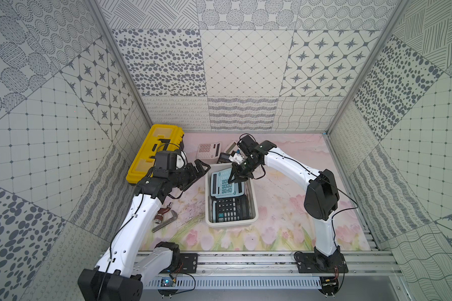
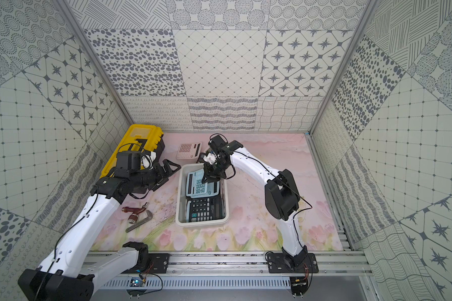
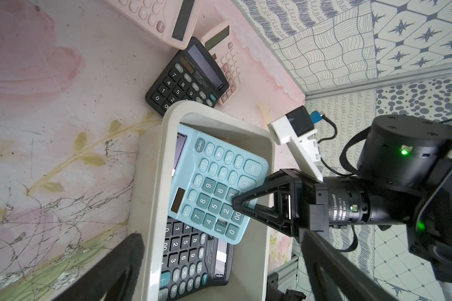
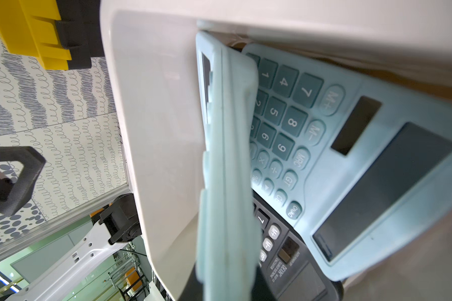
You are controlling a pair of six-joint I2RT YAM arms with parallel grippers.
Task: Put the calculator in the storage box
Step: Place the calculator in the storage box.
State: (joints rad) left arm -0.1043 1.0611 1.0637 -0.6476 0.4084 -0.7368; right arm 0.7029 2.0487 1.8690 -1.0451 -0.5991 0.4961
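status: looks almost done tbh | blue calculator (image 3: 214,182) tilted inside the storage box (image 3: 157,166), pinched by the right gripper (image 3: 234,205) | left gripper (image 1: 199,174) spread, empty, just beside the box | todo: let go, pull out

Glossy, smooth plastic storage box (image 1: 230,224) (white)

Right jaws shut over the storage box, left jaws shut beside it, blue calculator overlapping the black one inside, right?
No: the left gripper has open jaws, as a top view shows. Otherwise yes: right gripper shut over the storage box, blue calculator overlapping the black calculator inside.
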